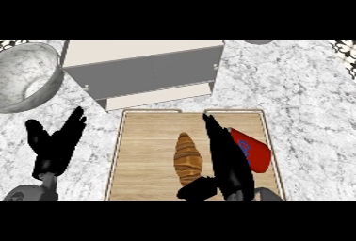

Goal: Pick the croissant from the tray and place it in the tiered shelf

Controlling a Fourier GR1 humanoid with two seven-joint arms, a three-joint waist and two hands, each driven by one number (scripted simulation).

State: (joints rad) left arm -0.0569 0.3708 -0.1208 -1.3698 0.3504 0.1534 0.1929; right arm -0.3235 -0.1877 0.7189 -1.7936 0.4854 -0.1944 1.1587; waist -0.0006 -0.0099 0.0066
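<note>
A brown croissant (187, 158) lies lengthwise on the wooden tray (146, 155), near its middle. My right hand (227, 160) sits just right of the croissant, open, with straight fingers pointing away along the croissant's side and the thumb (197, 188) below its near end. The hand's fingers are not curled round the croissant. The tiered shelf (149, 70), cream tops with grey sides, stands just beyond the tray's far edge. My left hand (54, 143) rests open on the counter left of the tray, fingers up.
A red bag (253, 149) lies on the tray's right side, partly hidden behind my right hand. A large marbled bowl (24, 75) stands at the far left of the marble counter (299, 94), beside the shelf.
</note>
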